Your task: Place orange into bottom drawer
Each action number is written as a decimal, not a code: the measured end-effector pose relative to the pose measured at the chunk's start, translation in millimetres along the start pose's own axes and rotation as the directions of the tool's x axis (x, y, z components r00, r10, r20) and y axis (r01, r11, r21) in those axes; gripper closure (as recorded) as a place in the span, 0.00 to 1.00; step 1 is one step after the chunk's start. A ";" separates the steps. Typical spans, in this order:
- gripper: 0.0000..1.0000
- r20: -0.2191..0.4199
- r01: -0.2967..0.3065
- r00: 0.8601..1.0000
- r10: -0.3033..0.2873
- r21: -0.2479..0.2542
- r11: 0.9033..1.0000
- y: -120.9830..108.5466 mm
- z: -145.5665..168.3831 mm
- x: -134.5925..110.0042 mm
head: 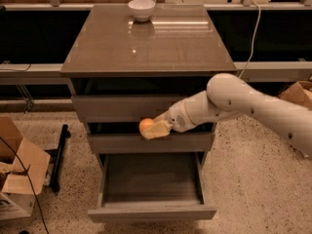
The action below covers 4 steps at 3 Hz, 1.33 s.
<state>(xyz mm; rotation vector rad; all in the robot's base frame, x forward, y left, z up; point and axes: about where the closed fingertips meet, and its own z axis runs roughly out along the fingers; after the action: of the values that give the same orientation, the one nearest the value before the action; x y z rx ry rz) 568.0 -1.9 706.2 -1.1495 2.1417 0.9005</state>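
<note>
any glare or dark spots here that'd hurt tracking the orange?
Camera view: glare streaks on the cabinet top near the white bowl; bottom drawer interior dim but readable; the orange, held by the gripper at the middle drawer, is well lit.

Arm (253,106) extended leftward from right, elbow raised; gripper (152,129) mid-frame, fingers (159,130) clasping orange (145,125).

The end effector (153,129) grips the orange (144,125) above the open bottom drawer (151,212).
</note>
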 end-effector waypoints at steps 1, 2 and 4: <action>1.00 0.042 -0.055 0.998 0.056 -0.022 0.998 -17.6 38.2 37.6; 1.00 0.072 -0.118 0.990 0.123 -0.078 0.990 -42.9 83.8 83.8; 1.00 0.067 -0.119 0.990 0.124 -0.074 0.990 -50.8 116.1 104.2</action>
<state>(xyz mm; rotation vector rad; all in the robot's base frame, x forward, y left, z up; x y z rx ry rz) 577.8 14.0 543.2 -1.0126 2.1563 1.0626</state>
